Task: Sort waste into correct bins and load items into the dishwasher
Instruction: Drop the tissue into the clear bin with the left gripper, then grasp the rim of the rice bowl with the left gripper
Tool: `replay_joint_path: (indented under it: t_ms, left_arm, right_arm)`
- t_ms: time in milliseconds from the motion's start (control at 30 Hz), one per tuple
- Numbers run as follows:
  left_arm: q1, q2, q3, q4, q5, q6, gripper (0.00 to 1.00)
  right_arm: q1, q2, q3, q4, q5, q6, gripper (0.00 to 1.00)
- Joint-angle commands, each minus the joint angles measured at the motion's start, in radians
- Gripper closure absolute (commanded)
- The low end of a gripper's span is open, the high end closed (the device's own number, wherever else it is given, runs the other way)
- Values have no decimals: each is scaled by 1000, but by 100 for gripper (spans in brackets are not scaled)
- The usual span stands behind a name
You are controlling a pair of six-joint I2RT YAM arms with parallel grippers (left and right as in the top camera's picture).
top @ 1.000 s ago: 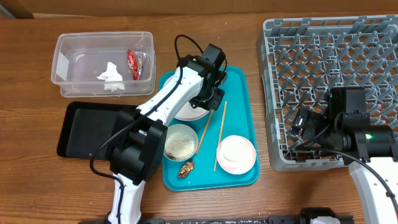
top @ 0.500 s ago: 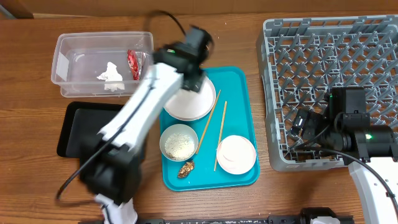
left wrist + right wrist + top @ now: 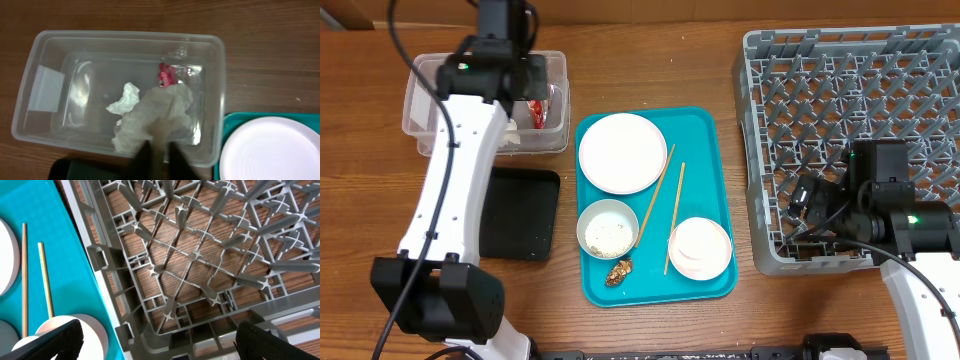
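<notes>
My left gripper (image 3: 159, 150) is shut on a crumpled white tissue (image 3: 162, 110) and holds it over the clear tub (image 3: 30, 107). A second white tissue piece (image 3: 125, 100) and the red wrapper (image 3: 167, 75) lie in the tub (image 3: 415, 90). In the overhead view the left gripper (image 3: 516, 88) is above the tub's right half. On the teal tray (image 3: 705, 150) are a white plate (image 3: 622, 152), a bowl of rice (image 3: 608, 228), a white bowl (image 3: 700, 247), two chopsticks (image 3: 675, 215) and a brown scrap (image 3: 619, 270). My right gripper (image 3: 160, 340) is open and empty over the grey dish rack's (image 3: 860, 100) front left corner. No cup shows.
The black tray (image 3: 520, 212) lies on the table in front of the tub, left of the teal tray. The dish rack (image 3: 200, 255) fills the right side, and its near wall stands right next to the teal tray's edge (image 3: 60, 270).
My left arm has swung from the plate on the teal tray over to the clear tub, with the tissue in its jaws. The plate now shows whole. The right arm has not moved.
</notes>
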State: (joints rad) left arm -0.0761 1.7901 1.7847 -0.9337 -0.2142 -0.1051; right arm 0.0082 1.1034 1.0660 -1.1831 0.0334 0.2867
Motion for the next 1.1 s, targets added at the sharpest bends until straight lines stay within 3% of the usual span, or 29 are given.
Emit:
replay_joint_path:
  t_ms: [0,133,300,433,633,900,1067]
  left_arm:
    - [30,16,5,-2,24,-15,50]
    - [29,16,5,-32,83,-15,47]
    - [-15,12,5,-149,220,-42,36]
    - [-114,13,4,-306,242,-87,30]
    - [-270,14,-2,-416,257,-131,29]
    - [-437,15,-155,-389,261,-242,28]
    - [-498,15,-306,-297,340,-258,35]
  right_arm:
    - [-2,-10,27,2,11,-5,0]
    - [-2,-10,27,3,11,-5,0]
    - [-2,-10,27,2,11,-6,0]
    - [-2,-10,27,2,11,-5,0]
    - [-2,-10,27,2,11,-5,0]
    - [-2,-10,27,1,11,-5,0]
    - [-2,-10,27,2,11,-5,0]
